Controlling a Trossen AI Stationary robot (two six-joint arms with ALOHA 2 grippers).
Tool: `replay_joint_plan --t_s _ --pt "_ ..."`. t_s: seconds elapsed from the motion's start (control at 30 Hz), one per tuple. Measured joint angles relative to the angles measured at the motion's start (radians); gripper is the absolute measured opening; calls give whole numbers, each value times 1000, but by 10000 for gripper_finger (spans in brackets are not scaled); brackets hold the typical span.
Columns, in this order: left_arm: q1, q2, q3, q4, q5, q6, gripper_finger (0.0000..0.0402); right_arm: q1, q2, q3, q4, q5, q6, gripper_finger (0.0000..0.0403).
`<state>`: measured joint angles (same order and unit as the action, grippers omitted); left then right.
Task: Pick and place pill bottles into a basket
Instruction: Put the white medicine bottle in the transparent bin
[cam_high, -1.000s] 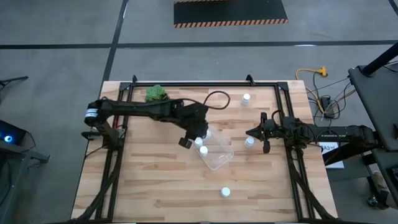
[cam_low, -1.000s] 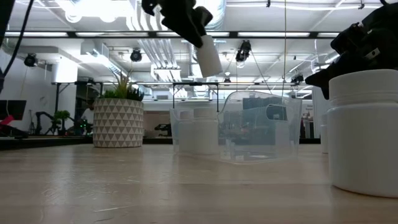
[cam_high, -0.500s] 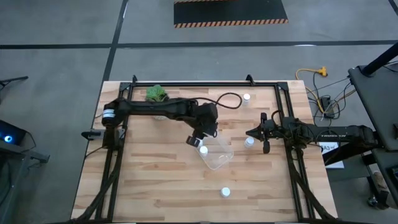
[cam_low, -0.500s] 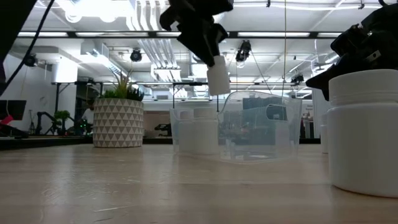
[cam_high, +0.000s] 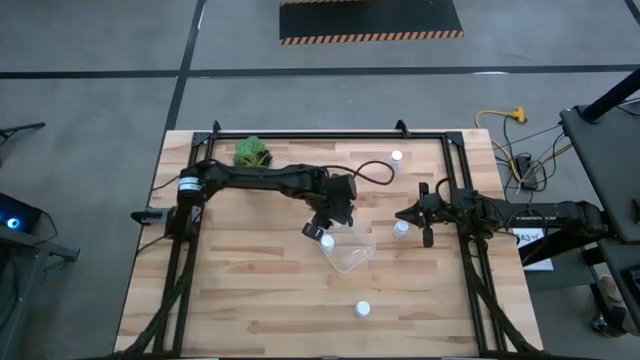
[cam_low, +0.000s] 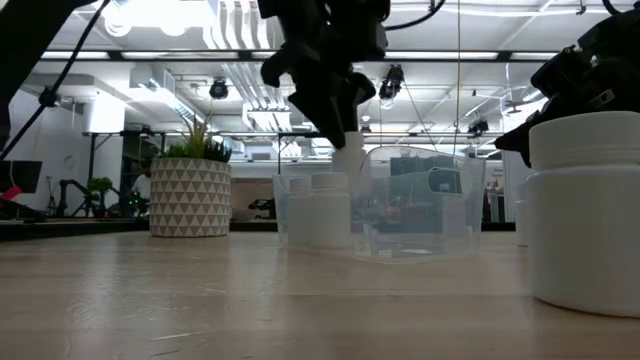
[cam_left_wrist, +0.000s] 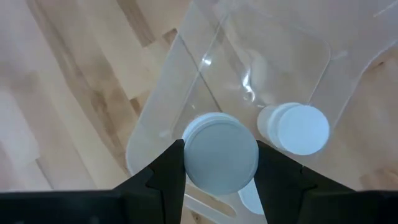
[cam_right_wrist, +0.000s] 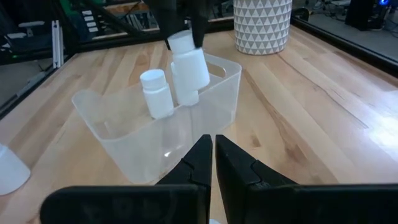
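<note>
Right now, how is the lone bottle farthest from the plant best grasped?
Probably from straight above, jaws across the round body of the lone bottle just under its cap: it stands upright with nothing touching it.

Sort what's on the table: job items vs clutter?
Job: held bottle in left claw over basket; bottle in basket; loose bottles; right claw idle at the right edge.
Clutter: plant pot; yellow cable on the floor.
</note>
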<state>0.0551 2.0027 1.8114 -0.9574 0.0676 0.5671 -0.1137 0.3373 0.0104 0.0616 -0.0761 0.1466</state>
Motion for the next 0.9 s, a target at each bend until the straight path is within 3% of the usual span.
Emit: replay_joint_plan --t_s 0.9 --pt "64 12 -161 176 34 0 141 0 0 0 -6 0 1 13"
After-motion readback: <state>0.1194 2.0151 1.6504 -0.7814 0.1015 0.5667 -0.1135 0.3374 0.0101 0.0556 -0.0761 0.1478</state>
